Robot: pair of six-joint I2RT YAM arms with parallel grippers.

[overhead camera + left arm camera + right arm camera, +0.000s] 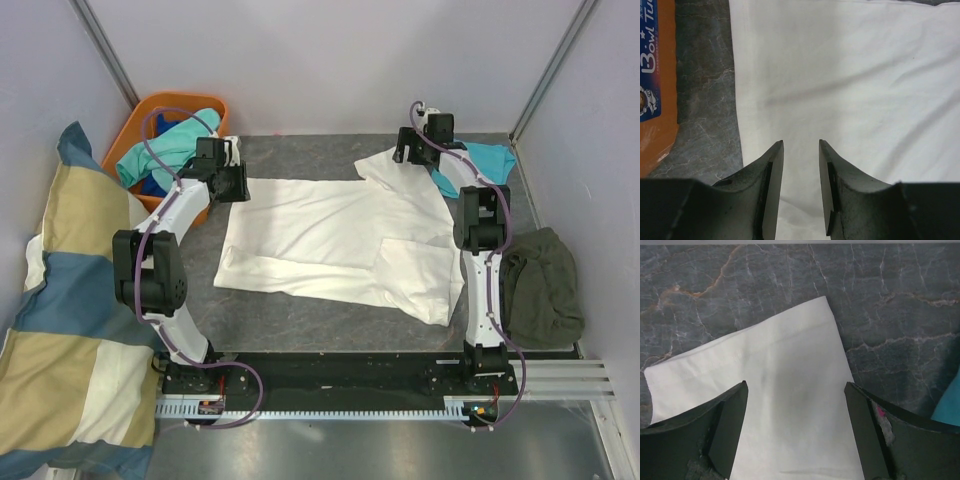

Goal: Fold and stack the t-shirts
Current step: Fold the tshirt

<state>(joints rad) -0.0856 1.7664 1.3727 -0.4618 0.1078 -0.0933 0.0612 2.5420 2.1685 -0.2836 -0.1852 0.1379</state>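
Observation:
A cream-white t-shirt [340, 240] lies spread flat on the dark marbled table. My left gripper [232, 183] is open and hovers over the shirt's far left edge; in the left wrist view [801, 145] white cloth [850, 80] lies under the jaws with nothing between them. My right gripper [408, 150] is wide open over the shirt's far right sleeve [785, 370], midway point [795, 385], and is empty. A turquoise t-shirt [482, 160] lies at the far right under the right arm; its edge shows in the right wrist view [950, 407]. Mint-green and blue t-shirts [165, 150] sit in the basket.
An orange basket [215, 105] stands at the far left, and its labelled wall shows in the left wrist view [657, 75]. A dark olive garment [545, 285] lies at the right edge. A big yellow-and-blue checked pillow [70, 300] leans at the left. Walls enclose the table.

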